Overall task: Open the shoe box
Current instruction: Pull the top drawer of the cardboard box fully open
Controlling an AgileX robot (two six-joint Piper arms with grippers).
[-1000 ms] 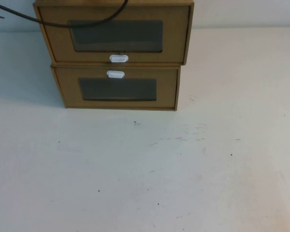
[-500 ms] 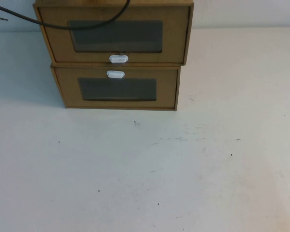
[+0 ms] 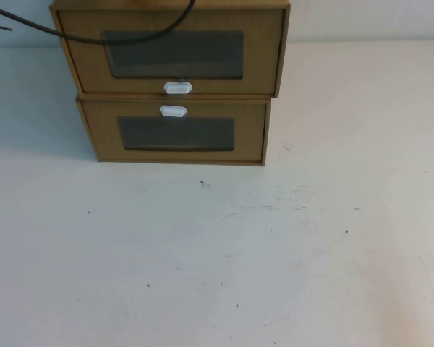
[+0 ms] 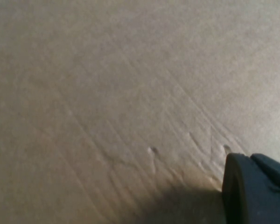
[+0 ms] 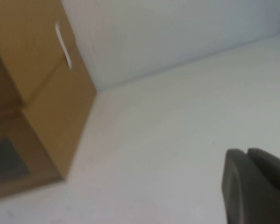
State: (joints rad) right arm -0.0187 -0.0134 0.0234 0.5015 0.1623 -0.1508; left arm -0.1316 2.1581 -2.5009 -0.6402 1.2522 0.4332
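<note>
Two brown shoe boxes are stacked at the back of the table, both fronts closed. The upper box (image 3: 173, 54) has a dark window and a white handle (image 3: 178, 87) at its lower edge. The lower box (image 3: 177, 134) has its white handle (image 3: 173, 111) at its upper edge. Neither arm shows in the high view. My left gripper (image 4: 249, 158) is shut and empty, close over a brown cardboard surface (image 4: 107, 93). My right gripper (image 5: 246, 154) is shut and empty above the white table, well to the right of the boxes (image 5: 46, 107).
A black cable (image 3: 130, 36) hangs across the upper box's window. The white table (image 3: 239, 253) stretches in front of and to the right of the boxes, with small dark specks. A pale wall stands behind.
The black cable over the upper box has shifted slightly at the left edge. The boxes have not moved.
</note>
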